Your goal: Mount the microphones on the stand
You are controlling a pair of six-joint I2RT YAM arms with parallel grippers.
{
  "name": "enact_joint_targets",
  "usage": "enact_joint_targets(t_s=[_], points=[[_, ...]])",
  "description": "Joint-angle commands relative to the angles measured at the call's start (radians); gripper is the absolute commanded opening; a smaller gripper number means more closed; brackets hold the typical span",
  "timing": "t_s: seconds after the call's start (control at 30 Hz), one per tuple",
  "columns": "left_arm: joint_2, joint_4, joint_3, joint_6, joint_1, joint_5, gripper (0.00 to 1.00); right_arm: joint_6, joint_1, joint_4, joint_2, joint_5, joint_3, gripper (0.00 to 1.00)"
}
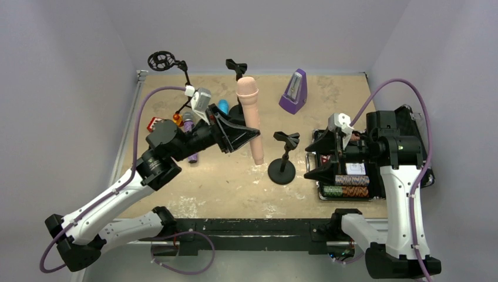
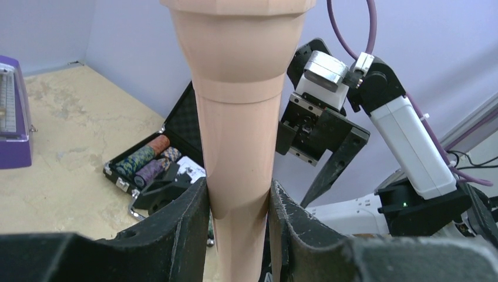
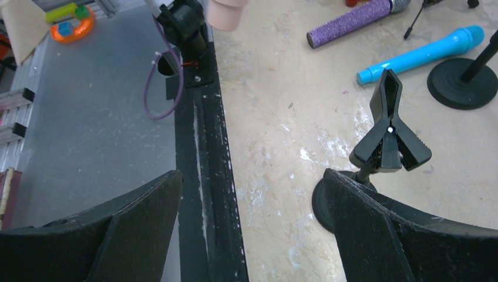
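Found pale pink stick microphone (image 1: 251, 117) gripped near-upright in left hand (image 2: 239, 202), black clip stand (image 1: 284, 154) near, rightward; right hand (image 1: 310, 160) spread wide, empty.

A microphone (image 1: 252, 120) is held roughly upright in the left gripper (image 1: 249, 136) over the middle of the table (image 1: 229, 191), just left of the near stand (image 1: 282, 167). The far stand (image 1: 237, 69) is set behind it, with a second microphone (image 1: 224, 106) laid just left of its base and a third microphone (image 1: 188, 124) farther left. A metronome (image 1: 294, 91) is placed at the back right, and a case (image 1: 346, 183) is set right of the near stand, the right gripper (image 1: 306, 161) above its left edge.
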Motion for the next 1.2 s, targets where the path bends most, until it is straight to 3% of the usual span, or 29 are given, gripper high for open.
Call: enact_joint_targets(t_s=[0.0, 0.4, 0.6, 0.87, 0.93, 1.0, 1.13, 1.17], points=[[0.063, 0.164, 0.085, 0.005, -0.016, -0.048, 0.0, 0.01, 0.005, -0.011, 0.029, -0.111, 0.061, 0.93], [0.303, 0.249, 0.228, 0.042, -0.15, -0.137, 0.0, 0.381, 0.083, 0.26, 0.118, -0.193, 0.127, 0.93], [0.38, 0.274, 0.273, 0.055, -0.191, -0.168, 0.0, 0.695, 0.109, 0.58, 0.072, -0.172, 0.032, 0.93], [0.415, 0.326, 0.28, 0.044, -0.219, -0.18, 0.0, 0.92, 0.134, 0.834, 0.038, -0.164, -0.105, 0.86], [0.423, 0.336, 0.282, 0.036, -0.225, -0.175, 0.0, 0.959, 0.135, 0.871, 0.039, -0.162, -0.123, 0.81], [0.428, 0.343, 0.279, 0.03, -0.229, -0.174, 0.0, 0.966, 0.138, 0.882, 0.042, -0.175, -0.126, 0.69], [0.415, 0.369, 0.242, 0.017, -0.23, -0.184, 0.0, 0.959, 0.14, 0.889, 0.036, -0.202, -0.132, 0.25], [0.404, 0.375, 0.229, 0.012, -0.23, -0.192, 0.08, 0.953, 0.141, 0.888, 0.031, -0.205, -0.136, 0.18]])
